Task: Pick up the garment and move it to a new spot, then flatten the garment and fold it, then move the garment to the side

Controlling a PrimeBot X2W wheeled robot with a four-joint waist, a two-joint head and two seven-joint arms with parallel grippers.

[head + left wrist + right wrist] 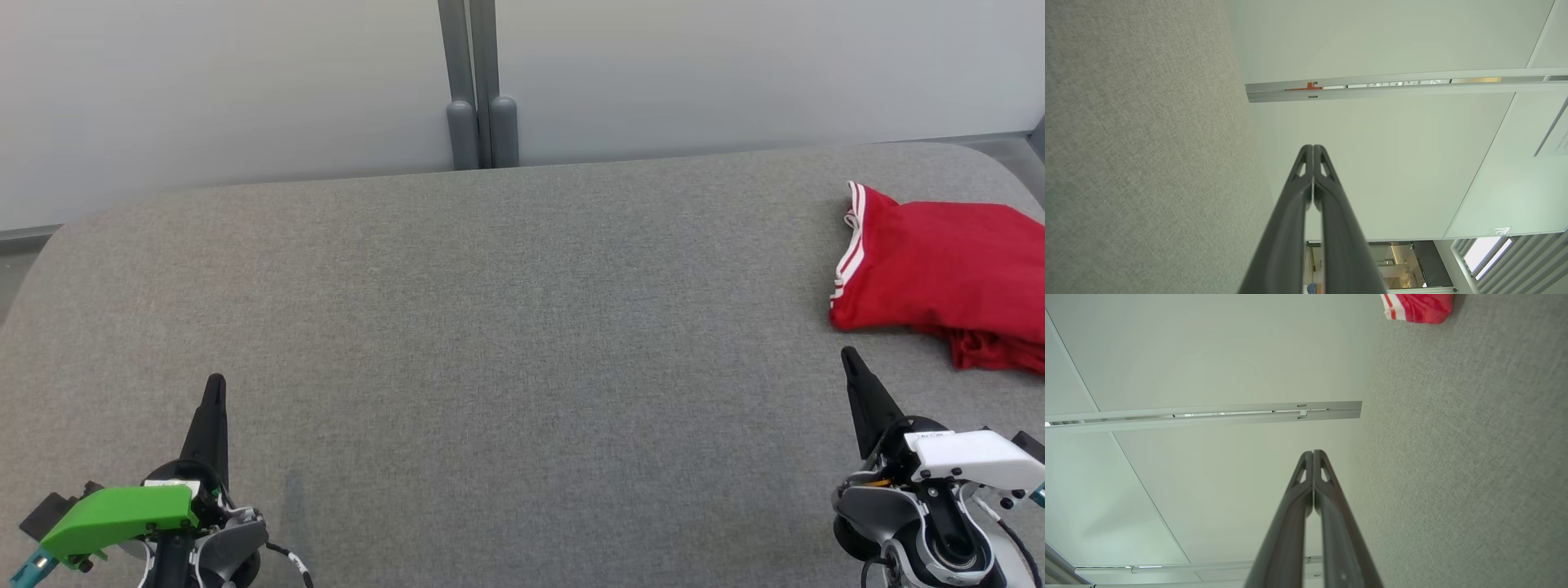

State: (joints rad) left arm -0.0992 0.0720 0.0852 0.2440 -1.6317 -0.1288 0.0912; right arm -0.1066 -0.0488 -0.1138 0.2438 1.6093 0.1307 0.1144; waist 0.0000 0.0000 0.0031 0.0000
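Grey fabric covers the desk (490, 310). Near its front left corner the left gripper (214, 392) points away, fingers pressed together and empty. Near the front right corner the right gripper (851, 359) is likewise closed on nothing. Just beyond it, at the right edge, lies the red garment (939, 269), seemingly folded.

**Soft, Even Light All Around**

The light is bright and soft. Shadows on the grey table (490, 286) are faint, and a thin dark one sits beside the red garment (939, 261). The head view is sharp. In the wrist views the dark fingers (1286, 245) look blurry up close, the table's edge bends a little, and a window (1488, 249) glows white.
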